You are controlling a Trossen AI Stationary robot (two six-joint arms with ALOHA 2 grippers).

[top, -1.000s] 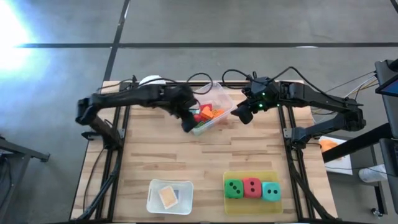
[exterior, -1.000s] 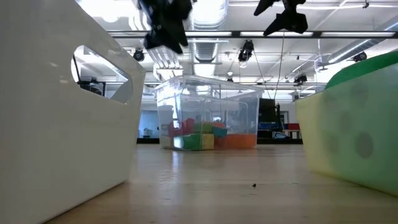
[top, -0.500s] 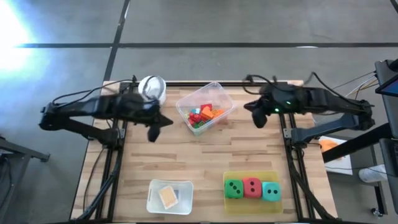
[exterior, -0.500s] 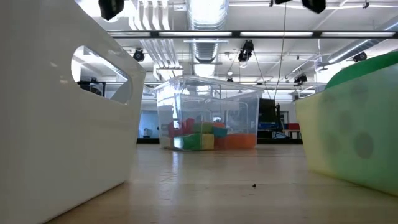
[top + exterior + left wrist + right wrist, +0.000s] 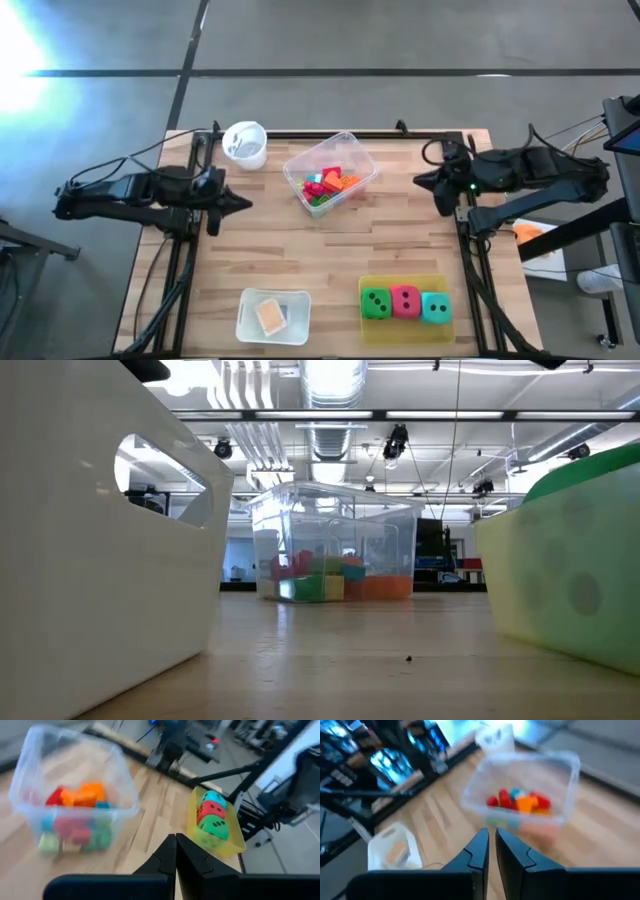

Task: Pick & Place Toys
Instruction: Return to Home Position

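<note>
Small red, orange, green and blue blocks (image 5: 326,185) lie in a clear plastic tub (image 5: 352,155) at the table's far middle. Three dotted dice (image 5: 405,302), green, red and teal, sit in a row in a yellow tray (image 5: 404,335) at the near right. A tan square tile (image 5: 270,316) lies in a white tray (image 5: 246,322) at the near middle. My left gripper (image 5: 243,203) hovers left of the tub, shut and empty. My right gripper (image 5: 440,200) hovers right of the tub, shut and empty.
A white cup (image 5: 245,143) stands at the far left, beside the tub. Bare wood lies between the tub and the two near trays. The arms' dark frames run along the table's left and right edges.
Both arms have drawn back from the tub. My left gripper has swung from over the tub toward the table's left edge. My right gripper has pulled away toward the right edge. The tub and its blocks stay where they were.
</note>
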